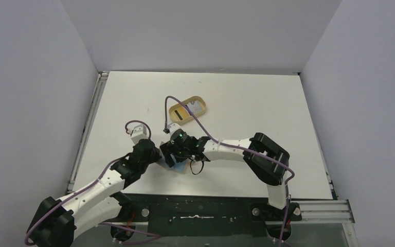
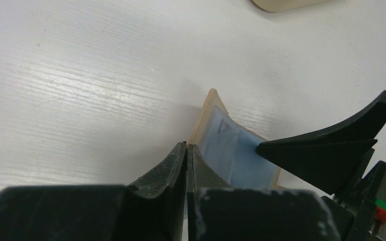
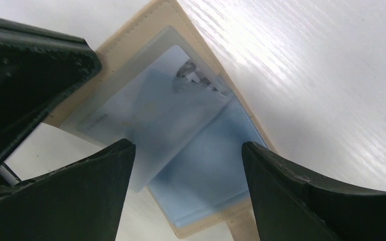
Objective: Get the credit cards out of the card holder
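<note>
**Card holder held open at the counter's near edge, one card partly out**

Top view: the card holder (image 1: 179, 166) lies mid-counter by the near edge, between the left gripper (image 1: 161, 158) and the right gripper (image 1: 177, 158). A wooden tray (image 1: 171, 114) toward the far edge holds a credit card (image 1: 195, 107).
Left wrist view: the left fingers are pressed together, apparently on the holder's tan flap, a grip hidden from above.
Right wrist view: the pale blue pocket and a whitish card (image 3: 181, 115) show best here, skewed partway out, with the right fingers spread either side.
The right fingers should close on the card's free edge alone and draw it along the pocket while the left pins the flap.
</note>
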`<state>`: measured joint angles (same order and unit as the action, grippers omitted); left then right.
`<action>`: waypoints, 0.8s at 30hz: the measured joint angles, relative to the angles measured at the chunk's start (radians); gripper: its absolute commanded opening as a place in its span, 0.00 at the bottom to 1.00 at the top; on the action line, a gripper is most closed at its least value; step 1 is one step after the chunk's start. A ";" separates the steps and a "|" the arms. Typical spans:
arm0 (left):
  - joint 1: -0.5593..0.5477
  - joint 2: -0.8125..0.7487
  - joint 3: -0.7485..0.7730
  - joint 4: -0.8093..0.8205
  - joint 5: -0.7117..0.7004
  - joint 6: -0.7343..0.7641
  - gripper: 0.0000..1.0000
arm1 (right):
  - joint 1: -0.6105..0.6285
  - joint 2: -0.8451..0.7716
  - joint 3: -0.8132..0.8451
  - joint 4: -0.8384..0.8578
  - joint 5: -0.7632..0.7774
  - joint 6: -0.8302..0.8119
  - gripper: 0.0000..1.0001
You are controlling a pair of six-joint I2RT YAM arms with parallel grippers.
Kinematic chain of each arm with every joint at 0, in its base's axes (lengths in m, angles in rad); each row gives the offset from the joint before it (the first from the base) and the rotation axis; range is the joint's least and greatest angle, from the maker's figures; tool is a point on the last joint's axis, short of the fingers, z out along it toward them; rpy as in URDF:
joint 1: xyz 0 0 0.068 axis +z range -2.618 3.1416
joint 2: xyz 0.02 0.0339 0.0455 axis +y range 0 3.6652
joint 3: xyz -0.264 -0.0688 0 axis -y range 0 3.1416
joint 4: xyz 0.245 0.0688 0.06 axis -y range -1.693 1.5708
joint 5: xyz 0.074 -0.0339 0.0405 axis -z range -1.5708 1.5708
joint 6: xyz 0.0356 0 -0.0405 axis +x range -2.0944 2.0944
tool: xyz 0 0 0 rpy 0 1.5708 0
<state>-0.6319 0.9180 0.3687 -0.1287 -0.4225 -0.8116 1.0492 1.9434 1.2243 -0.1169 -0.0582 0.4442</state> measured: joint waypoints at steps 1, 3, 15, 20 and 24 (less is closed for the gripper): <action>0.000 0.000 0.000 0.000 0.001 0.000 0.00 | 0.000 -0.008 -0.010 -0.002 0.005 -0.004 0.81; 0.002 -0.001 0.000 0.000 0.003 0.000 0.00 | 0.000 -0.032 -0.039 -0.011 0.024 -0.011 0.81; 0.008 -0.002 0.000 0.002 0.008 0.000 0.00 | -0.050 -0.304 -0.196 -0.211 0.206 -0.018 0.87; 0.008 0.006 0.000 0.007 0.008 0.000 0.00 | -0.068 -0.404 -0.193 -0.230 0.229 -0.027 0.88; 0.011 0.023 0.000 0.012 0.011 0.000 0.00 | -0.021 -0.346 -0.119 -0.205 0.202 -0.044 0.88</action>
<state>-0.6205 0.9409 0.3687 -0.1169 -0.4118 -0.8120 1.0286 1.5974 1.1057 -0.3218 0.1440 0.4004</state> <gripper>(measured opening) 0.006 0.873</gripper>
